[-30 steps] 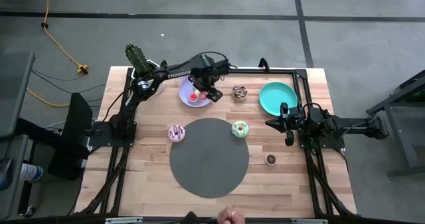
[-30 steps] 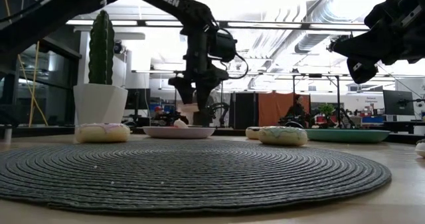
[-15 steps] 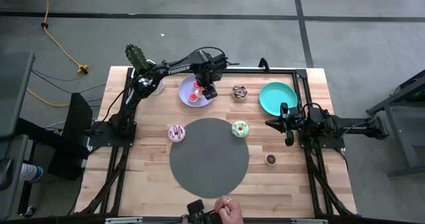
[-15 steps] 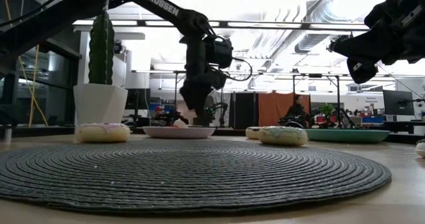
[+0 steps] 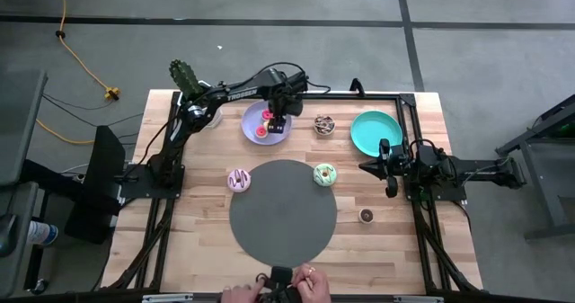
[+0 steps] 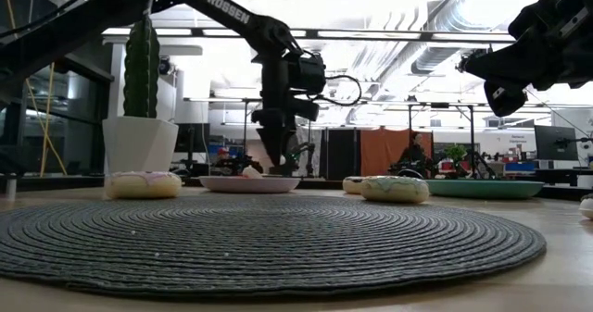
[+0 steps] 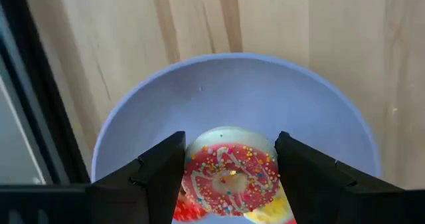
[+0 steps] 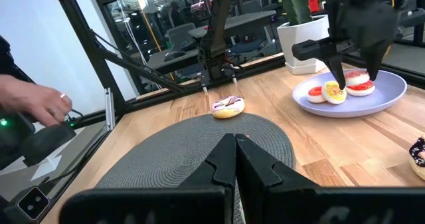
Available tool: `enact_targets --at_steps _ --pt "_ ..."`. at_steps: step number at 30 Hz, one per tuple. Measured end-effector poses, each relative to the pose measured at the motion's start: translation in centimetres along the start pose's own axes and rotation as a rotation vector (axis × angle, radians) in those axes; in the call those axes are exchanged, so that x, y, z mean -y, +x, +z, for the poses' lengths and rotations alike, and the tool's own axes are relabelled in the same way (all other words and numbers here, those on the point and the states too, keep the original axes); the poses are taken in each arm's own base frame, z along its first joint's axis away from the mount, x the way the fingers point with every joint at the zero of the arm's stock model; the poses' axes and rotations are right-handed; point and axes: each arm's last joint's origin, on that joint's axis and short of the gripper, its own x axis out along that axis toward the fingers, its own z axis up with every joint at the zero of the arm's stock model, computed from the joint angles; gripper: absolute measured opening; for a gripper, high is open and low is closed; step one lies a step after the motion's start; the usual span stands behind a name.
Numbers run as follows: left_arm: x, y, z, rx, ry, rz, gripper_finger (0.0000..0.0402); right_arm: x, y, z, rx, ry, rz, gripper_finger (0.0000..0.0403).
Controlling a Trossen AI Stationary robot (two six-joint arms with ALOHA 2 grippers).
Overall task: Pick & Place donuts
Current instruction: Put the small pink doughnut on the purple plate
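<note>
The red sprinkled donut point(image 7: 229, 177) has been lowered onto the lavender plate point(image 7: 312, 111) and is straddled by the half-open left pincer point(image 7: 229, 167), still gripped, while the right pincer point(image 5: 392, 170) is kept shut and empty above the tabletop point(image 5: 395, 249).

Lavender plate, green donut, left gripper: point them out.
lavender plate point(image 5: 252, 121): high view, bare left rim.
green donut point(image 5: 324, 173): high view, icing ring.
left gripper point(image 7: 229, 161): left wrist view, between fingertips.
</note>
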Motion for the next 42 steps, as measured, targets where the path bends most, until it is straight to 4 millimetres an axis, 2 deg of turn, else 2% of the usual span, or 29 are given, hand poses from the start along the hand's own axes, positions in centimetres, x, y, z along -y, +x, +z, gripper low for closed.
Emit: enact_targets --at_steps 8,20,32,42 --pt "0.1 1.4 -0.2 -0.013 0.167 0.014 0.022 0.0 0.0 0.0 0.0 0.0 0.0 0.0" --pt "0.0 1.5 -0.4 -0.093 0.321 0.077 0.022 0.0 0.0 0.0 0.0 0.0 0.0 0.0" --pt "0.3 1.6 0.2 -0.008 0.299 0.043 0.022 0.0 0.0 0.0 0.0 0.0 0.0 0.0" --pt "0.4 1.5 0.9 0.047 0.038 0.062 0.0235 0.0 0.0 0.0 0.0 0.0 0.0 0.0"
